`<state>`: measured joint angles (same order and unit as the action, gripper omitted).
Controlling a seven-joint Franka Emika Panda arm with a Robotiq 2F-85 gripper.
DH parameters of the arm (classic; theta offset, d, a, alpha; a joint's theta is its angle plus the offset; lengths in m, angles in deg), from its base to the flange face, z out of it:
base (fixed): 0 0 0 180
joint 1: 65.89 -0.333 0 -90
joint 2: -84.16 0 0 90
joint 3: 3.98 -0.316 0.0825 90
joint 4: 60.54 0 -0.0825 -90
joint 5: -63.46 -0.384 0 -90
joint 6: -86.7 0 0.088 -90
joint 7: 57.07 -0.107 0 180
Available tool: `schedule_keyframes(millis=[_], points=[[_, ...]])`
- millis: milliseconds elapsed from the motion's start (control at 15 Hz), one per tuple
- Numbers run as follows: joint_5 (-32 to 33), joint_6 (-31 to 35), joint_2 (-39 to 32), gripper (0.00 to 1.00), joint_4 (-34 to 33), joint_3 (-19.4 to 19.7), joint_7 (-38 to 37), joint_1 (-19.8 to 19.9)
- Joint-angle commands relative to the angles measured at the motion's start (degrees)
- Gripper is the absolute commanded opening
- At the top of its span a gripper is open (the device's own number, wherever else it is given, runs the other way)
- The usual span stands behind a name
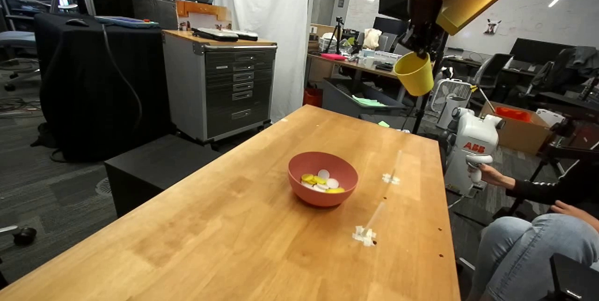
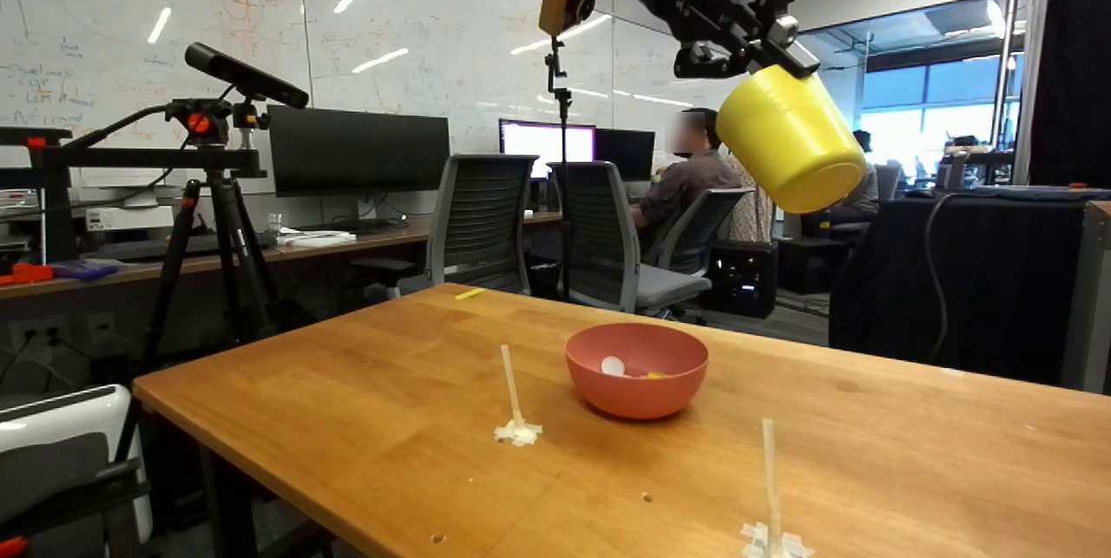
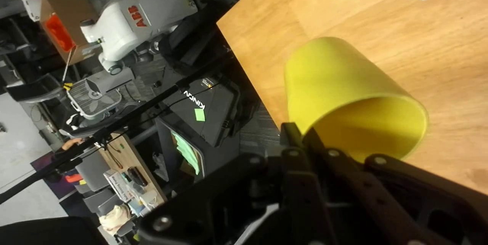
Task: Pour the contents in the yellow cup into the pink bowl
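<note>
Upper right: black gripper [image 1: 422, 53] pinches yellow cylindrical cup [image 1: 416, 75] by its rim, presumably leaving the mouth unobstructed; centre: round salmon-pink bowl [image 1: 306, 193] holds yellow and white discs [image 1: 320, 181].

Wooden table [image 1: 210, 235], two thin pale rods [image 2: 511, 384] on it, white tape [image 2: 519, 434] at bases. Drawer cabinet [image 1: 239, 90] beside white curtain [image 1: 266, 25]. Tripod [image 2: 227, 219] near dark monitor [image 2: 360, 150].

We find the tabletop [image 1: 210, 226] brightly lit, with a soft shadow under the pink bowl [image 1: 320, 200]. White streaks glare across the whiteboard [image 2: 373, 94], and the window [image 2: 959, 107] is washed pale. A blurred patch covers the seated person's face [image 2: 688, 134]. In the wrist view the gripper [image 3: 304, 138] is near black; the desk [image 3: 131, 153] seems slightly soft.
</note>
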<state>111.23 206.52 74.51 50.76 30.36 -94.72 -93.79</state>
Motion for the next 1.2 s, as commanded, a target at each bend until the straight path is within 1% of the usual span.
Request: schedule_keyframes(millis=[0,200,333,467,800,1133], points=[[-0.46,2.52,0.59,0.02,-1.68,-12.69,-5.6,13.47],[1.14,7.31,0.02,0.01,-1.23,-17.85,-10.96,19.93],[1.88,10.64,-0.28,0.01,-0.57,-19.77,-13.73,22.74],[2.36,14.01,-0.66,0.01,0.16,-20.93,-16.31,24.7],[8.03,20.93,-1.85,0.01,2.49,-21.68,-22.67,26.85],[13.19,23.67,-2.9,0.01,5.47,-21.7,-29.03,27.69]])
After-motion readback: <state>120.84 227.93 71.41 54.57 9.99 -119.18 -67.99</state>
